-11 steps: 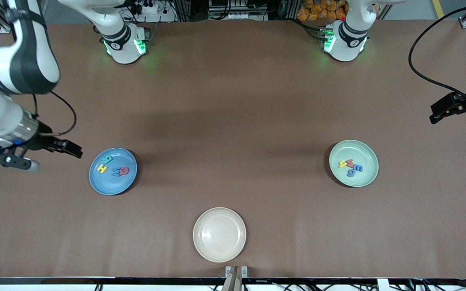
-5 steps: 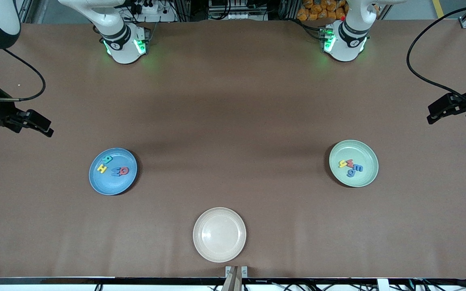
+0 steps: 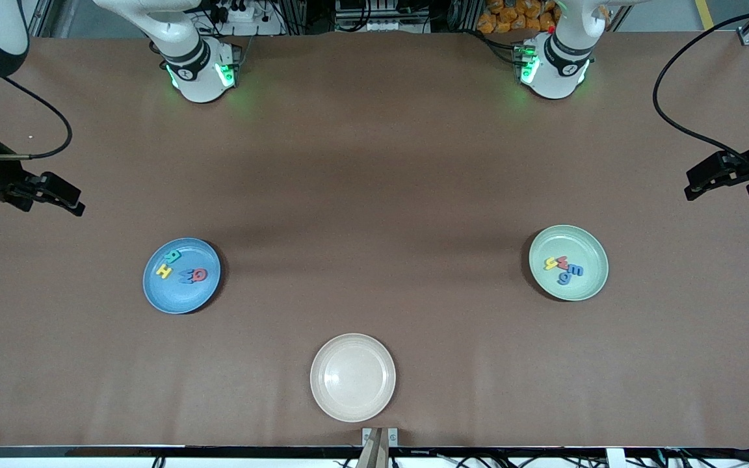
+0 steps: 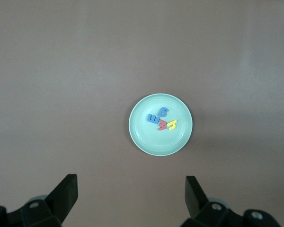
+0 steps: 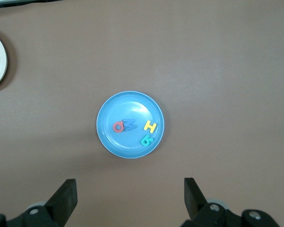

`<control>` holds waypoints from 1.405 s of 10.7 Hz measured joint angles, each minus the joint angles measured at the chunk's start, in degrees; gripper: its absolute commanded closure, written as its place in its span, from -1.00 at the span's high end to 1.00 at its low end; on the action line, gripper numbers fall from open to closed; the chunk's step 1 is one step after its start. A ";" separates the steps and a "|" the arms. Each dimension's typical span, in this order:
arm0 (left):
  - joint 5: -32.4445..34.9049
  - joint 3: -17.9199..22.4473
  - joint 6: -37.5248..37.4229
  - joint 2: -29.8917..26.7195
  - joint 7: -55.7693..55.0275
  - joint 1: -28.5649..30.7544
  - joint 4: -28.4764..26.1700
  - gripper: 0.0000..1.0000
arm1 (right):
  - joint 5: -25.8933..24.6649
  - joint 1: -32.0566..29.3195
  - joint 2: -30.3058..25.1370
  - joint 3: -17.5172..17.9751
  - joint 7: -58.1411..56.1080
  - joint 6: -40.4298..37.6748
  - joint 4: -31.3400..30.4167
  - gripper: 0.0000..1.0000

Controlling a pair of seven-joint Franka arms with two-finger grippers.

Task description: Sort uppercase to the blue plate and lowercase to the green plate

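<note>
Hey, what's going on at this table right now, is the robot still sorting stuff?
Nothing is being handled. Four small toy letters lie in the round blue plate toward the right arm's end, four more in the pale green plate toward the left arm's end. The round cream plate, nearest the front camera, holds nothing. The right hand hangs open above the blue plate, the left hand open above the green plate.
</note>
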 measured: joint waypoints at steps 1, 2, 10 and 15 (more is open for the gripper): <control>0.00 -0.19 0.00 0.00 0.00 0.07 0.00 1.00 | 0.00 0.00 0.00 -0.16 -0.43 0.00 0.04 1.00; 0.00 -0.21 0.00 0.00 0.00 0.07 0.00 1.00 | 0.00 0.01 0.00 -0.16 -0.50 0.00 0.08 1.00; -2.75 -0.49 0.05 0.80 0.00 0.13 -0.08 1.00 | 0.00 0.52 0.01 -0.06 -0.68 -0.16 1.82 1.00; -3.26 -1.03 -0.02 1.37 0.00 0.12 -0.37 1.00 | 0.02 1.14 0.06 0.09 -0.74 -0.33 2.03 1.00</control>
